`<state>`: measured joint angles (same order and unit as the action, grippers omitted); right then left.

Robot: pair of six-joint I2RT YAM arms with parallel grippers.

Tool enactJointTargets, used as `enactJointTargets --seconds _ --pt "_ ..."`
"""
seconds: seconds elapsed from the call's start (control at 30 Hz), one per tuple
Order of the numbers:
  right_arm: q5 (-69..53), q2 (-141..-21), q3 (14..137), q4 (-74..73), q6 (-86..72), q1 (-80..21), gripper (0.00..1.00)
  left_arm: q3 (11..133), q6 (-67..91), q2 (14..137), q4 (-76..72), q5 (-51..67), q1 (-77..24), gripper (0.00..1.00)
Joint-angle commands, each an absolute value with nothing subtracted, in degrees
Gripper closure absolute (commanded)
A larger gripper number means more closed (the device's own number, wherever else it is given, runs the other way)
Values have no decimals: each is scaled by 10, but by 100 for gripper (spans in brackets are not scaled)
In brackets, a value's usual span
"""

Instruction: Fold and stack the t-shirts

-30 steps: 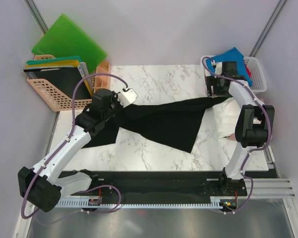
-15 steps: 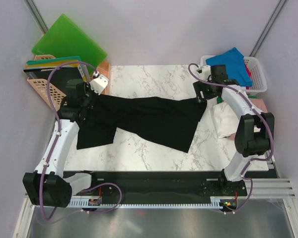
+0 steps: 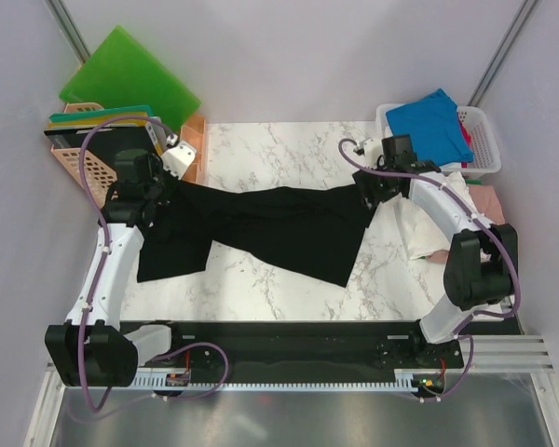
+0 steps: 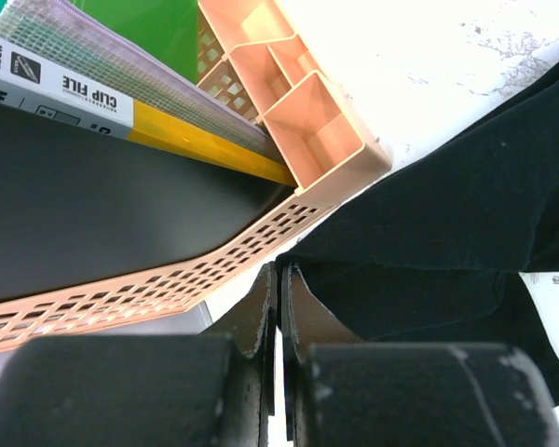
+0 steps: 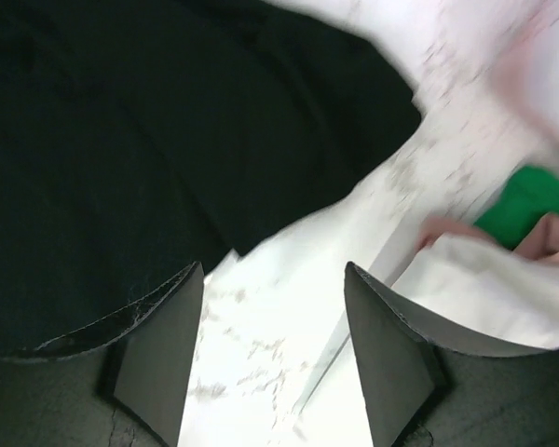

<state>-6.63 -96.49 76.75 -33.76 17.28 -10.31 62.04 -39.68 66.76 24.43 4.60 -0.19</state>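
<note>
Shirt check: black t-shirt (image 3: 279, 228) lies spread on the table (image 3: 289, 149), long axis roughly 9-to-3 in the top view, its 3 o'clock end a bit farther back than the wide flap at 7. Left gripper (image 4: 279, 279) is clamped tight, with the shirt's far-left edge running right into the fingertips, so I read that as a pinch on the cloth. Right gripper (image 5: 272, 270) has jaws apart with only bare marble between them; nothing held. Cloth sits at 10 to 11 o'clock of that claw in its wrist view, just beside it, and at 8 to 9 in the top view. Right arm is clearly the nearer one for the 3 o'clock corner; my call is that the next grab needs a short shift toward 9 before closing. Edges: peach basket (image 3: 84, 177) is just beside the left claw at 9, tight there. White t-shirt (image 3: 419, 228) lies near the right claw at 4, so there's a risk of catching it. White basket (image 3: 484, 140) with the blue t-shirt (image 3: 433, 116) sits at 2. Open marble at 12 and 6 of the shirt's middle gives room for folding.
</note>
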Motion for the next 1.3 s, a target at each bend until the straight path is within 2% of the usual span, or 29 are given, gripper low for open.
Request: enactJointTargets --seconds 0.0,0.37,0.67,1.27 --pt "-72 -905 709 -346 198 -115 31 630 -388 667 246 62 -1 98" --pt "-46 -937 624 -279 187 -163 32 628 -356 680 250 83 -1 98" --pt "-25 -1006 666 -252 188 -164 35 614 -358 666 261 91 -1 98" --pt "-4 -1034 687 -243 197 -161 41 608 -359 660 265 99 -1 98"
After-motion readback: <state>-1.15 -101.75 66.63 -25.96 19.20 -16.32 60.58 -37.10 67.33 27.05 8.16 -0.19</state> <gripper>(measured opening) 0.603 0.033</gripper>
